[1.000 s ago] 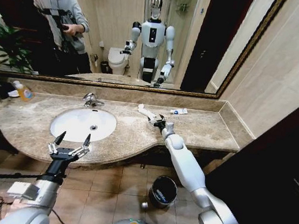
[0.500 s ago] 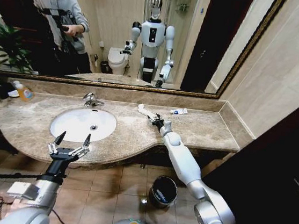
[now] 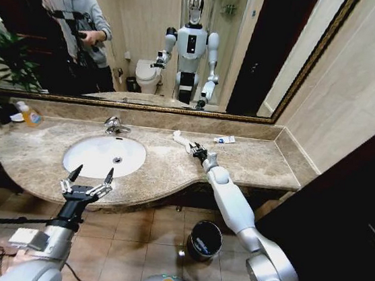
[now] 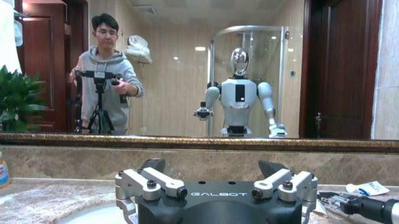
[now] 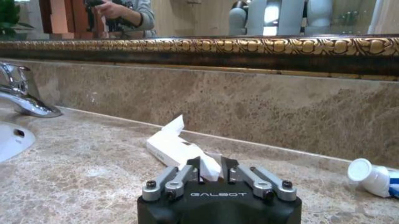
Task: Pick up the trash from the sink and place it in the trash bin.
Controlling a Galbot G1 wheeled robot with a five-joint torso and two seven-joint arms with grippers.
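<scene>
A beige-brown marble countertop (image 3: 164,168) runs beneath a wide framed mirror (image 3: 151,41). The trash here, a crumpled white paper piece (image 5: 177,147), lies near the countertop's back edge, between the sink (image 3: 104,155) and a small white tube (image 3: 225,139). The right gripper (image 3: 198,151) sits low at the paper's near end, fingers narrowed around it, apparently pinching it for lifting. The left gripper (image 3: 88,182) hovers spread wide and empty at the front edge. The trash bin (image 3: 204,240) stands on the floor below.
</scene>
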